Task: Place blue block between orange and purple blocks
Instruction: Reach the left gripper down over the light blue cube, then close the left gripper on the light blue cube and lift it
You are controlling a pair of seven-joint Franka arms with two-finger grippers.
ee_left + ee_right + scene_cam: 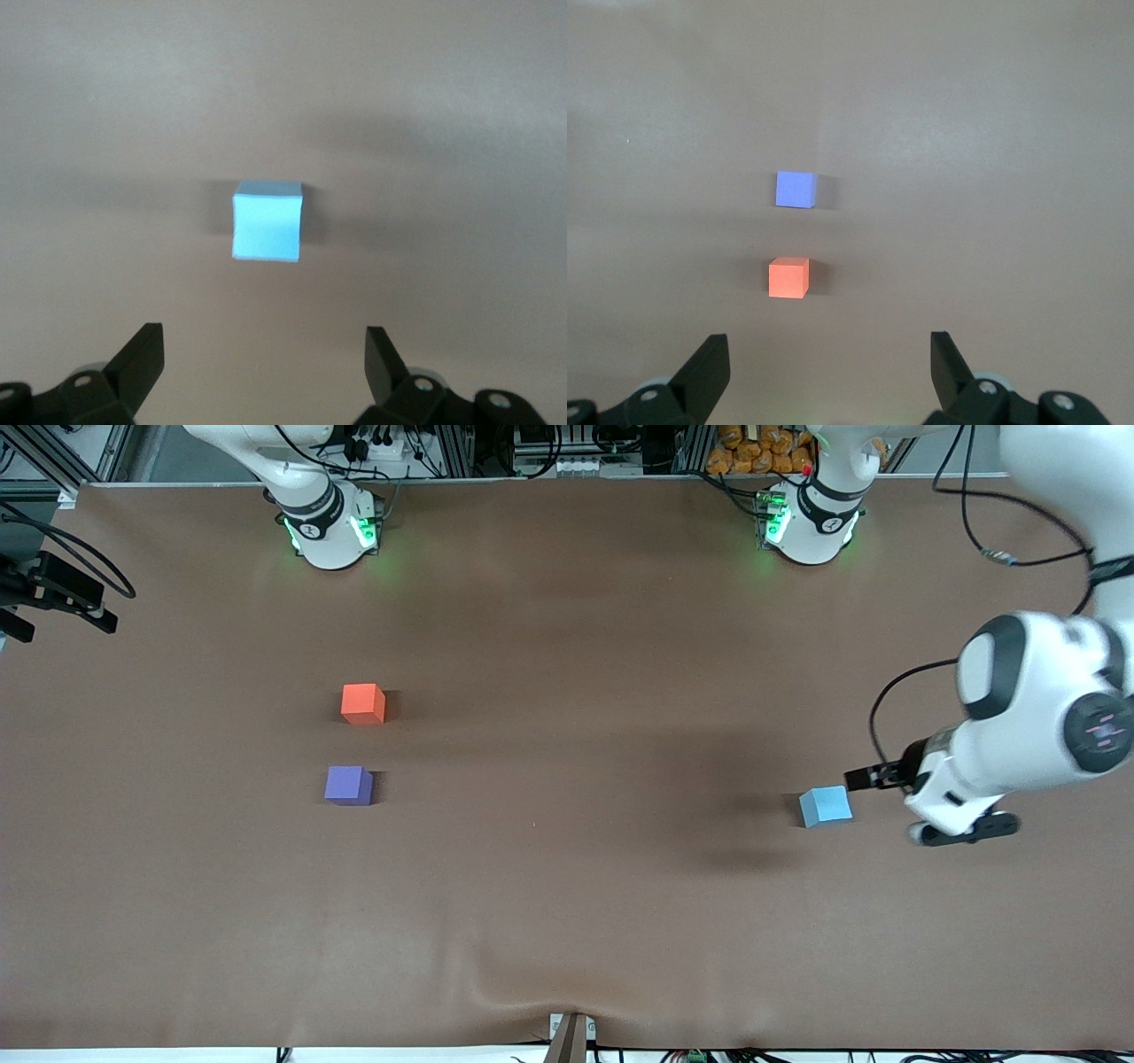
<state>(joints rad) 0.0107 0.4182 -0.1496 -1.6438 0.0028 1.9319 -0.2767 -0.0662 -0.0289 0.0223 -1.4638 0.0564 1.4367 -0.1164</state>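
Note:
The blue block (826,805) sits on the brown table toward the left arm's end. My left gripper (873,779) hangs well above the table near it, open and empty; in the left wrist view the gripper (264,354) has its jaws wide apart, and the blue block (267,221) lies ahead of them, not touched. The orange block (363,703) and the purple block (348,785) sit toward the right arm's end, the purple one nearer the front camera, a gap between them. My right gripper (830,359) is open and empty, high over the table, looking down at the orange block (788,277) and purple block (796,189); it is at the left edge of the front view.
My black right gripper (53,593) juts over the table edge at the right arm's end. A clamp (570,1036) sits at the table's near edge. A cable (1001,558) lies by the left arm's base (811,522). The right arm's base (328,527) stands at the back edge.

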